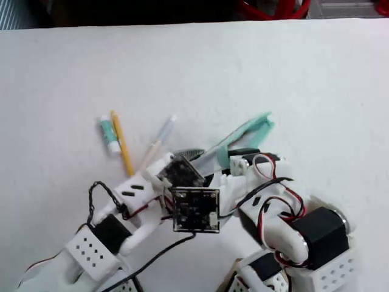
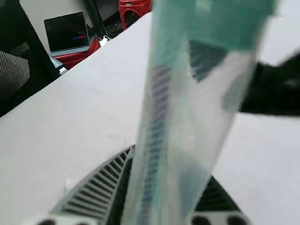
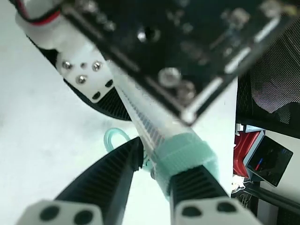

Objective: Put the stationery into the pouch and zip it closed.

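We note the left hand and right hand both clamped on the pouch; pencil lies on the desk

The see-through plastic pouch has mint-green edges. The thin pencil near it is yellow.
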Motion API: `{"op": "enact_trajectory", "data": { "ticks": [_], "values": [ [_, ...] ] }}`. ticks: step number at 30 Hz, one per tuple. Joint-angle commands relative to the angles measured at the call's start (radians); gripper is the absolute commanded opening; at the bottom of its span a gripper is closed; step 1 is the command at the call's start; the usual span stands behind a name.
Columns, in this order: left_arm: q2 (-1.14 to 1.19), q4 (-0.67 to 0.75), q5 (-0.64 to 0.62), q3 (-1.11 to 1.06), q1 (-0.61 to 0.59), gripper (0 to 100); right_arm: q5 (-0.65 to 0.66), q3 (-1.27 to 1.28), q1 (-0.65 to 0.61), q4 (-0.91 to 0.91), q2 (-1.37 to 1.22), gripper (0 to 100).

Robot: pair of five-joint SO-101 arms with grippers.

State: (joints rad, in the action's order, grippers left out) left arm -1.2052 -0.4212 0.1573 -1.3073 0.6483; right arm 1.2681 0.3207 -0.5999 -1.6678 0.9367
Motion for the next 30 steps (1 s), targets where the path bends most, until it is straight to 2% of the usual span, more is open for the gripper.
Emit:
{"op": "enact_trajectory", "data": {
  "ticks": [1,4,7,10,15,21,30],
  "values": [
    [-0.012,0.072,-0.210,0.057,-0.058,18,-0.051,-0.014,-0.016,0.033,-0.004,2.0],
    [-0.012,-0.003,-0.219,0.109,-0.105,18,-0.055,-0.064,0.061,0.110,-0.004,1.9],
    [-0.012,-0.049,-0.221,0.135,-0.127,18,-0.071,-0.074,0.087,0.183,-0.012,1.9],
    [-0.012,-0.052,-0.219,0.132,-0.120,18,-0.133,-0.074,0.096,0.265,-0.013,1.9],
    [-0.012,-0.052,-0.213,0.132,-0.120,18,-0.190,-0.072,0.200,0.418,-0.015,1.9],
    [-0.012,-0.043,-0.215,0.140,-0.119,18,-0.207,-0.017,0.335,0.565,-0.015,1.9],
    [-0.005,0.112,-0.221,0.106,-0.093,18,-0.238,0.038,0.371,0.659,-0.012,1.9]
  ]
}}
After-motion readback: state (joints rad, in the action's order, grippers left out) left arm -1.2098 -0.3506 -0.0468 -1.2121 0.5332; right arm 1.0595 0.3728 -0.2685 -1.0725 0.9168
